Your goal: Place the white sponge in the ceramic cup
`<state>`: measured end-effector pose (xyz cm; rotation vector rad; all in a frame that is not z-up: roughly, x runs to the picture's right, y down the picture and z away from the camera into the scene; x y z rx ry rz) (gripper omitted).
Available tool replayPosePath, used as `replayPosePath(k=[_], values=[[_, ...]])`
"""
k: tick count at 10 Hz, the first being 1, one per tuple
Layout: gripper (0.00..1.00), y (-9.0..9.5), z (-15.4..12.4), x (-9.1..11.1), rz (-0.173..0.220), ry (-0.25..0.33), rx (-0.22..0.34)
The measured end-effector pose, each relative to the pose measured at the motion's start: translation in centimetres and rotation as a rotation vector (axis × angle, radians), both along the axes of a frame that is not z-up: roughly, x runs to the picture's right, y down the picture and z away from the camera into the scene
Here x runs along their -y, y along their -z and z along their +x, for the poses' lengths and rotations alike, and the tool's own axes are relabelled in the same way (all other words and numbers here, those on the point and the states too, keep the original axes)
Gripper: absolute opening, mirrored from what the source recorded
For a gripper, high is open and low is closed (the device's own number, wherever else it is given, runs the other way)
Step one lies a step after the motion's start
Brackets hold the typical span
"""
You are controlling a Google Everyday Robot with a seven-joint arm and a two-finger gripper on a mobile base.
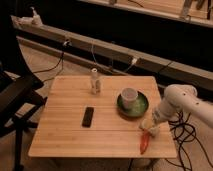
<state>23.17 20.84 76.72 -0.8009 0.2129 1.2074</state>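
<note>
Claw (154,120) low at near-right edge of desk (65,130), at the sponge (149,127), presumably for pickup; grip: cannot tell. Cup (129,95) stands on plate (142,107) just beyond.

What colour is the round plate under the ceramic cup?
Green round plate, camera view; the gripper is beside it at the off-white sponge.

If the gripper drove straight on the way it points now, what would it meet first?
Probably the white sponge: the gripper sits above it at the front-right corner of the table, pointing down-left. Depth is unclear.
</note>
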Motion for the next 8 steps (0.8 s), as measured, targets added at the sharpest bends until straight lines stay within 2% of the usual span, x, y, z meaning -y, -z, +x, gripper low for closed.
replayPosePath(k=[2,3,5,8], values=[[0.74,-0.2,-1.9,0.2,0.002,0.003,-0.013],[0.79,-0.4,-2.1,0.3,0.005,0.005,-0.021],[0.80,-1.1,-1.5,0.5,0.008,0.012,-0.039],[0.80,-2.9,2.0,0.2,-0.012,0.013,-0.085]])
